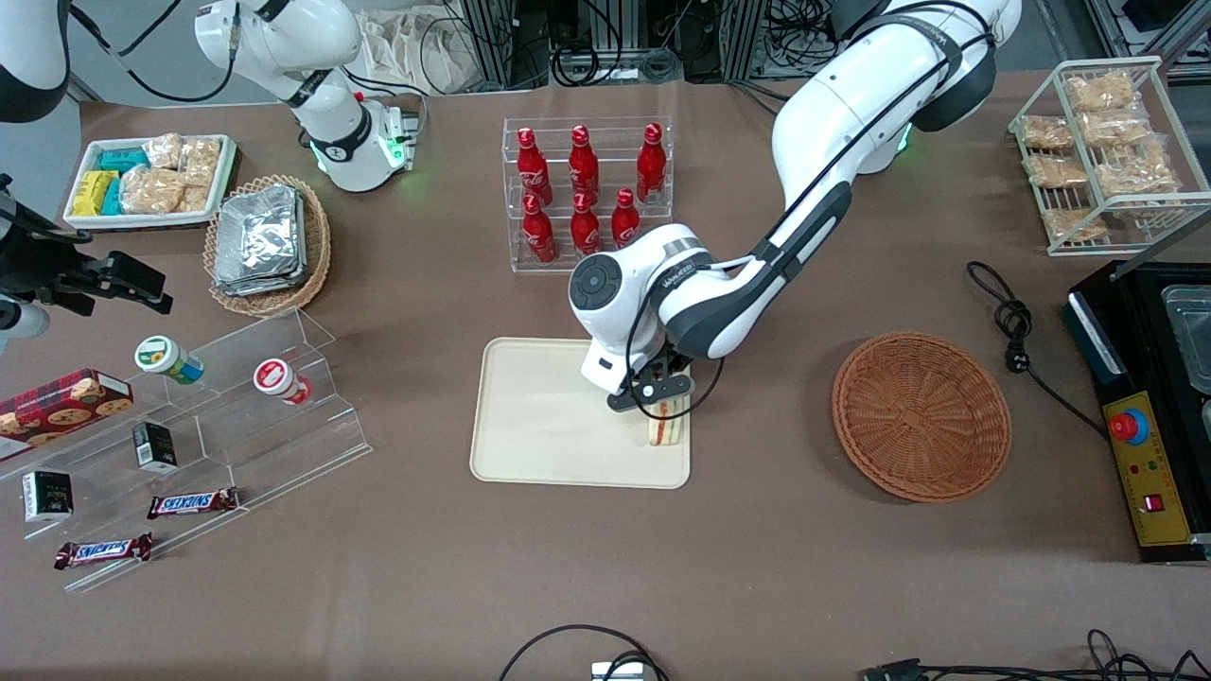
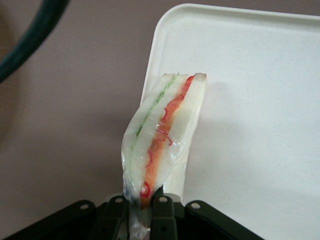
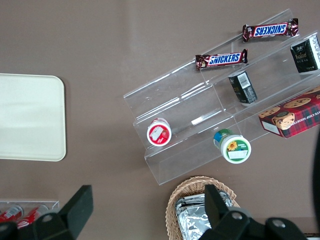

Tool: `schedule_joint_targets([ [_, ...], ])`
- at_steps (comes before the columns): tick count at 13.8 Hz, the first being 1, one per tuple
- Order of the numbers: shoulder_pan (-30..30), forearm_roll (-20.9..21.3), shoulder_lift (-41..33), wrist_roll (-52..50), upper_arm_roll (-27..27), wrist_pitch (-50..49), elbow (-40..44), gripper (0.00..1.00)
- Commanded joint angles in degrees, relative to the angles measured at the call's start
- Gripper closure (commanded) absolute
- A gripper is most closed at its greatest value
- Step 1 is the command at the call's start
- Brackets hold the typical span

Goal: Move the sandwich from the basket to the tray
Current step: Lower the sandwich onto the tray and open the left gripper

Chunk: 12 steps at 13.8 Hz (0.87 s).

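Since the sandwich (image 1: 666, 430) hung at the tray's (image 1: 539, 426) corner nearest the basket (image 1: 921, 415), best move imo was to shift it inward, lower flat, then let go. The gripper (image 1: 662, 392) was clamped on the sandwich's top edge, wedge dangling below the jaws over the rim.

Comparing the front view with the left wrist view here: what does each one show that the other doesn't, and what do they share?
Only the front view shows the empty basket, toward the working arm's end of the table, the rack of red bottles and the whole tray. Only the left wrist view shows the fingers pinching the wrapped sandwich's corner, with its red and green layers. Both show the gripper shut on the sandwich at the tray's edge.
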Motion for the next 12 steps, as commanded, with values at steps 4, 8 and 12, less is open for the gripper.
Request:
schedule_joint_targets([
  [4,-0.70,4.21,2.11,-0.66,0.27,1.09,1.91,0.00],
  [8,0.79,2.91,-0.77,-1.98,-0.08,0.66,1.82,0.00],
  [12,4.73,-4.91,-7.36,0.82,-0.34,-4.25,1.21,0.00],
])
